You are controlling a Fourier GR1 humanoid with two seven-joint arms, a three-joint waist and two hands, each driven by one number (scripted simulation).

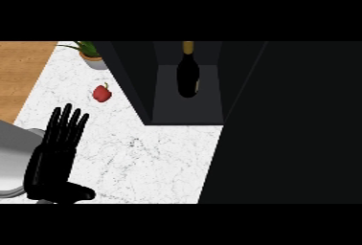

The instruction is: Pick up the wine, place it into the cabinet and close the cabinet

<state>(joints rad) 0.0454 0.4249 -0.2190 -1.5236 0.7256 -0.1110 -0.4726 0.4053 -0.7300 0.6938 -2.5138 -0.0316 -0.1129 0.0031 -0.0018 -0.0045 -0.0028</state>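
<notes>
The left hand (58,148) occupies the lower left of the frame, fingers straight and spread slightly, pointing toward the top edge, thumb extended to the right near the bottom; it holds nothing. The right hand does not appear. The wine (187,72), a dark bottle with a gold neck, stands inside the cabinet (184,112) at upper centre, well apart from the hand and up and to its right. A large dark panel, probably the cabinet door (290,124), fills the right side. On the white marble counter (141,162), a red pepper (102,93) lies in the upper left, with a potted plant (90,55) above it.
</notes>
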